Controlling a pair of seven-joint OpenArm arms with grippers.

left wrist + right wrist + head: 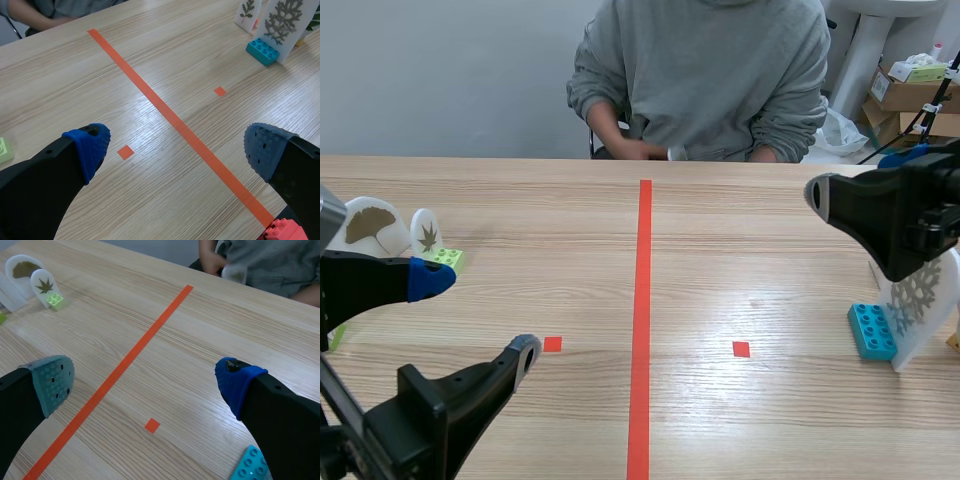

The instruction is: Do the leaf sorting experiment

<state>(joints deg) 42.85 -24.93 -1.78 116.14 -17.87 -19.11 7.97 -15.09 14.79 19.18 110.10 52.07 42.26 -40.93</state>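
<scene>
Nearest you, your left gripper [177, 145] hangs low over the table [740, 260], its jaws wide apart with nothing between them. A red brick [283, 231] peeks out just beside one finger, and you cannot see whether it carries a card. Your right gripper [144, 382] is raised at its own side, jaws likewise spread and holding nothing. Ahead of them, the two small tape squares [552, 344] either side of the orange tape line [642, 300] have no card on them.

Further out, the leaf cards stand at the sides. On your left, a small card with a pointed, star-shaped leaf [425, 231] sits on a lime-green brick [446, 259], just beside the bigger ginkgo card [365, 224]. On your right, a tall card with a feathery grey leaf [923, 296] stands on a cyan brick [872, 331]. The left wrist view shows another, smaller leaf card [247, 11] just beyond it.

Farthest off, a person [705, 70] sits across the table with hands at its edge.

My read: cards are grouped at both sides, but neither arm is committed to one, so you are either at the very start or between picks. You cannot tell from here which cards already count as sorted.
</scene>
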